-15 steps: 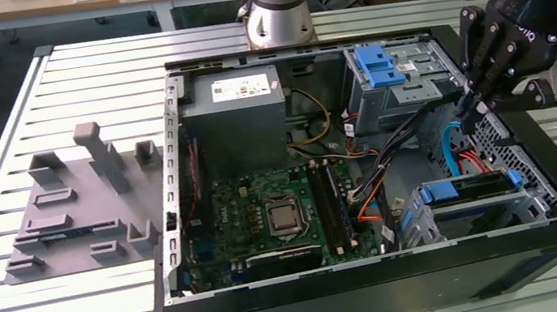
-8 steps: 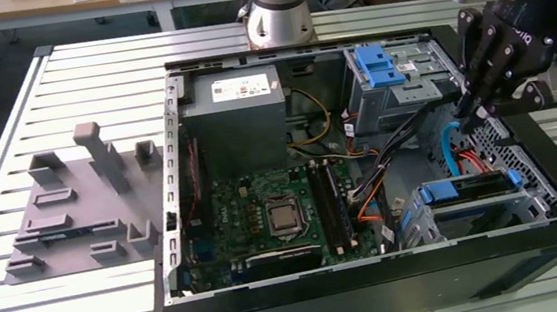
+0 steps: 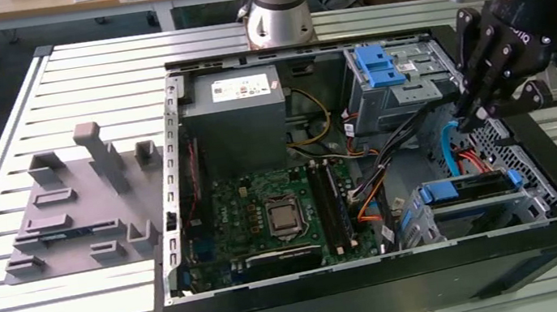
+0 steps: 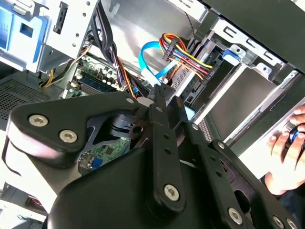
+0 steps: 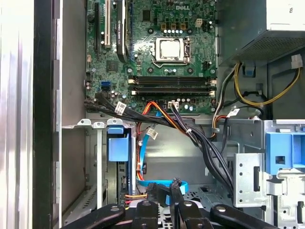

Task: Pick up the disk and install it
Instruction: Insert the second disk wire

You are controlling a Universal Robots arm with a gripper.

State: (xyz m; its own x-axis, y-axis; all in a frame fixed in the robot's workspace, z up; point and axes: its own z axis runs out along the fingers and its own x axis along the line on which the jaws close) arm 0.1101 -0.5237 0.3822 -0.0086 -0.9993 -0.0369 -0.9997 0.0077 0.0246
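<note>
Slatted metal table (image 3: pixel 114 310) – the open computer case (image 3: pixel 386 296) and a grey moulded fixture (image 3: pixel 79 208) are carried on it, the fixture well apart from the jaws, across the case from them.

Grey power supply box (image 3: pixel 235 121) – set in the case at the corner far from the jaws.

Green motherboard (image 3: pixel 276 213) – laid on the case floor, seen beyond the jaws in the first wrist view.

Drive cage with blue bracket (image 3: pixel 381 68) – just beside the jaws.

The disk (image 3: pixel 463 189) – seated in a metal bay inside the case, near the jaws and apart from them, blue rails showing.

Gripper (image 3: pixel 469 114) – hung over the case's interior, nothing seen in its hold; the jaws are slightly open.

Blue ribbon cable (image 5: pixel 164 183) – passed just behind the jaws.
</note>
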